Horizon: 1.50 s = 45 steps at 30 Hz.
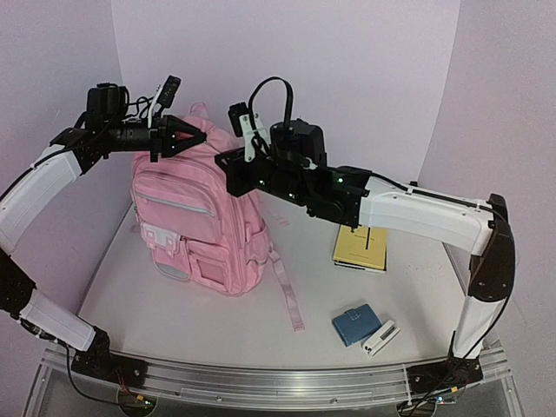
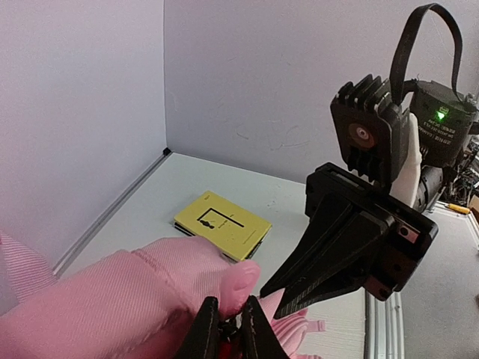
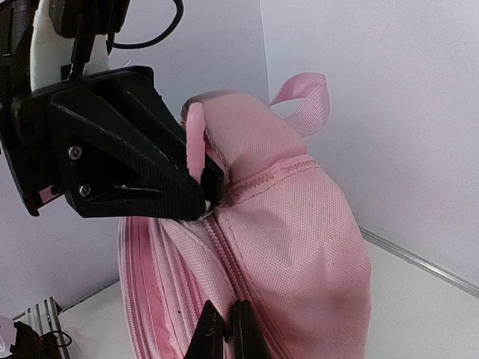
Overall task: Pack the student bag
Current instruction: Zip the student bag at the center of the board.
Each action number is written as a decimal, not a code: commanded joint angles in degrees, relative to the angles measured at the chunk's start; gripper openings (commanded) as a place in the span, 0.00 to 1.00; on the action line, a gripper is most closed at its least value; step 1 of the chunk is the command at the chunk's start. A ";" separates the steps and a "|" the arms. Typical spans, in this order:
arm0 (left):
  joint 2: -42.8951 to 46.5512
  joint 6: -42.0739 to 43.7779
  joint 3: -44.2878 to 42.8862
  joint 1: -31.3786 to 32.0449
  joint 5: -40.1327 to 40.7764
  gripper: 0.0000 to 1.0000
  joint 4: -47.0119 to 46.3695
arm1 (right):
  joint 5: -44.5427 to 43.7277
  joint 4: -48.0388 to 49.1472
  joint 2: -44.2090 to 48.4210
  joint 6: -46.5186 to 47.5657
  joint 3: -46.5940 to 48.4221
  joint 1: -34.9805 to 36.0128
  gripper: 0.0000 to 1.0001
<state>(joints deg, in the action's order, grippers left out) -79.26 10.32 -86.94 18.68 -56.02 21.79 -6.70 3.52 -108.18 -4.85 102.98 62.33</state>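
Observation:
The student bag (image 1: 208, 228), a large light-pink backpack, stands upright left of the table's middle. My left gripper (image 1: 198, 131) is at the bag's top and is shut on a pink zipper pull (image 3: 194, 146). In the left wrist view its fingertips (image 2: 206, 329) pinch that pull (image 2: 241, 286). My right gripper (image 1: 222, 163) is at the bag's upper right side. In the right wrist view it (image 3: 222, 333) is shut on the fabric along the zipper line (image 3: 224, 247), just below the left gripper (image 3: 202, 200). The bag's top handle (image 3: 307, 97) loops up behind.
A yellow book (image 1: 360, 248) lies flat to the right of the bag, under my right arm. A blue case (image 1: 354, 325) and a small white object (image 1: 380, 338) lie near the front right. A pink shoulder strap (image 1: 287, 295) trails toward the front.

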 commanded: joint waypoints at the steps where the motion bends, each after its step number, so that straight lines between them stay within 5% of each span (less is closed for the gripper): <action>1: 2.67 3.78 -4.14 -4.55 6.36 0.12 -7.16 | -4.75 -9.06 2.68 -1.25 1.07 -1.68 0.00; 5: 2.62 3.53 -2.89 -3.90 6.67 0.10 -7.18 | -4.29 -8.72 2.37 -2.95 1.98 -1.66 0.00; 7: 3.07 3.24 -1.82 -3.81 6.93 0.09 -8.06 | -3.78 -8.42 3.18 -4.07 2.19 -1.66 0.08; 12: 3.46 1.09 -0.77 -3.82 8.56 0.01 -9.85 | -3.57 -7.74 4.60 -3.98 2.49 -1.68 0.00; 16: 4.06 -4.08 -1.18 -3.99 20.29 0.00 -11.22 | -5.47 -7.74 4.64 -4.11 1.73 -1.68 0.00; 25: 4.71 -13.11 -0.81 -6.60 31.49 0.00 -8.13 | -8.88 -7.69 5.58 -5.34 -1.69 -1.68 0.00; 45: 7.05 -44.83 22.49 -31.75 20.25 0.00 -21.52 | -11.41 -7.74 7.29 -5.92 -3.99 -1.67 0.00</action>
<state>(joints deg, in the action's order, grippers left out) -74.25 -27.42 -68.74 -7.81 -42.53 10.33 -13.19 -0.51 -104.55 -10.02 99.46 61.32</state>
